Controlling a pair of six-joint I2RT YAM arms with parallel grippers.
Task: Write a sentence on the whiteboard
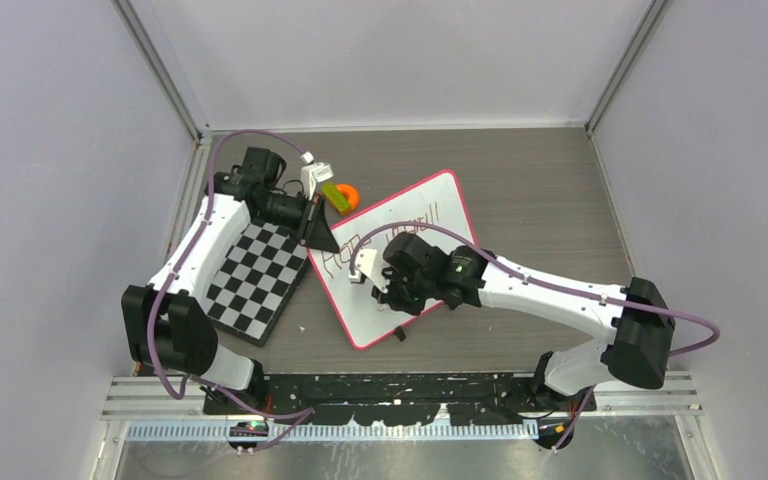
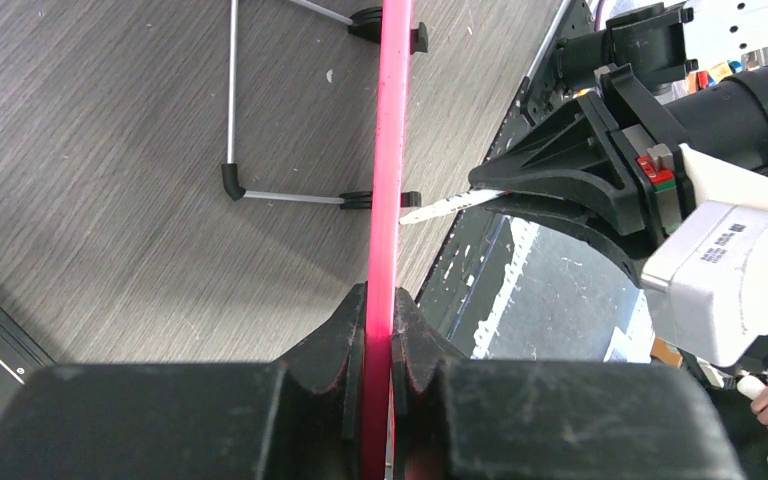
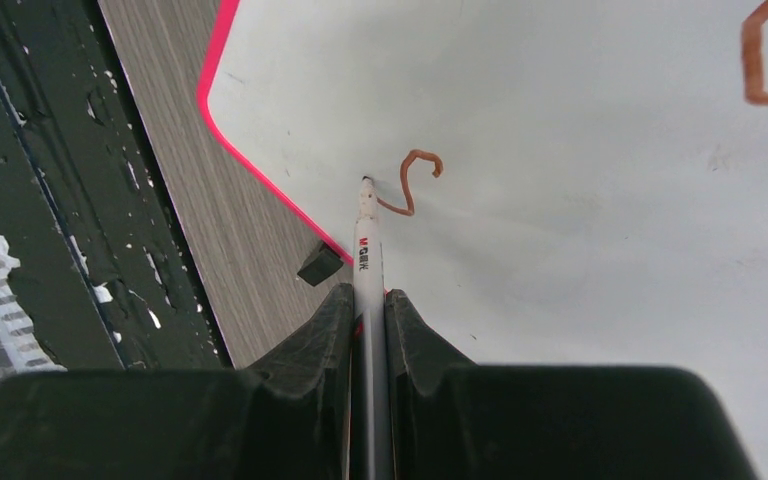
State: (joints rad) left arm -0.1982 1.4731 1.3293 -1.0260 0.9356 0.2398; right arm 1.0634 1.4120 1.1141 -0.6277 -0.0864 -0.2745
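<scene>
The whiteboard (image 1: 370, 318) lies tilted mid-table, pink-rimmed. The sentence (image 1: 400, 232) runs across it as one reddish-brown line. My left gripper (image 1: 322, 238) is shut on the board's left edge. In the left wrist view the pink rim (image 2: 394, 150) runs edge-on between its fingers, pinched at the left gripper (image 2: 378, 310). My right gripper (image 1: 392, 300) hovers over the board's lower half. It is shut on a white marker (image 3: 366, 240), gripped at the right gripper (image 3: 368, 305). The tip touches the whiteboard (image 3: 560, 200) beside a fresh curl of ink (image 3: 415, 175).
A black-and-white checkerboard (image 1: 255, 275) lies left of the whiteboard. A green block and an orange object (image 1: 340, 196) sit behind the left gripper. A black clip foot (image 3: 320, 265) marks the board's near edge, where a wire stand (image 2: 232, 100) pokes out. The black base rail (image 1: 400, 385) lines the front.
</scene>
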